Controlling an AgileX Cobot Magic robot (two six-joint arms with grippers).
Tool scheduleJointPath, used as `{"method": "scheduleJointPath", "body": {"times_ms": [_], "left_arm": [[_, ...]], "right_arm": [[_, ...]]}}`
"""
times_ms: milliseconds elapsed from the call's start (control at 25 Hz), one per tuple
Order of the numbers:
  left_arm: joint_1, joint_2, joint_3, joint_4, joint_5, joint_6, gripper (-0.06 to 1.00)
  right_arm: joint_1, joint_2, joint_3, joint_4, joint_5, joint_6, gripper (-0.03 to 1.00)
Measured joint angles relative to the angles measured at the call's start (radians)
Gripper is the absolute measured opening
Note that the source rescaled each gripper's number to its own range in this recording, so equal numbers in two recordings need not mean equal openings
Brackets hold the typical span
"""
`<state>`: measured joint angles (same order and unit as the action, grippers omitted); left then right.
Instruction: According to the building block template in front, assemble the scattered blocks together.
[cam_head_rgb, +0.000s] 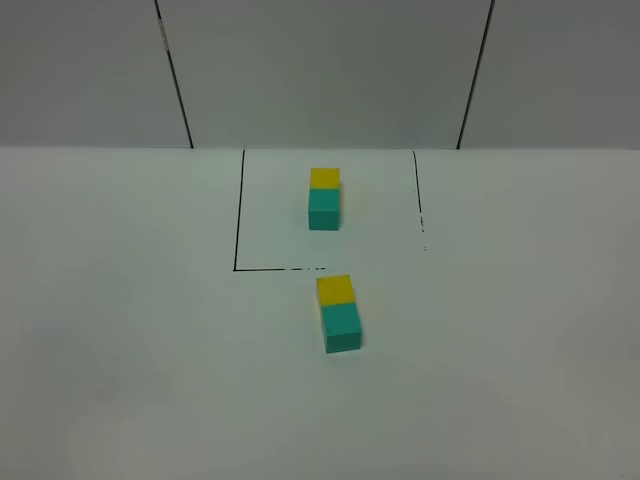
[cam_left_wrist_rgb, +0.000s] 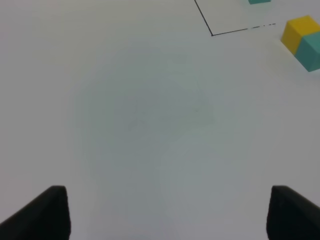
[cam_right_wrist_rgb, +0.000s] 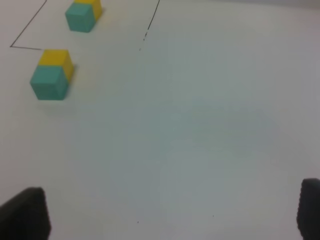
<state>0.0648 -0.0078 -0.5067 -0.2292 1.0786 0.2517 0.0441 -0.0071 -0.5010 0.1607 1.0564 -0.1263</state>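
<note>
Two loose blocks (cam_head_rgb: 339, 313) already joined yellow-to-teal, matching template (cam_head_rgb: 324, 199). Left gripper (cam_left_wrist_rgb: 165, 212) and right gripper (cam_right_wrist_rgb: 170, 212) spread wide, empty. Likely finished; next, only checking alignment.

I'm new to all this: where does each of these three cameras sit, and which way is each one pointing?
Exterior high: mounted high off the arms, looking down the white table at the outlined template and the loose yellow-teal pair; no robot parts show.
Left wrist: on the left arm, facing the table; both tips of the open left gripper show.
Right wrist: on the right arm, facing the table; the open right gripper shows.
Shared: both wrist views catch the loose pair.
</note>
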Motion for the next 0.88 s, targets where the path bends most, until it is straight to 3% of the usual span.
{"method": "scheduleJointPath", "body": {"times_ms": [880], "left_arm": [[0.000, 0.000, 0.000, 0.000, 0.000, 0.000, 0.91]], "right_arm": [[0.000, 0.000, 0.000, 0.000, 0.000, 0.000, 1.00]]}}
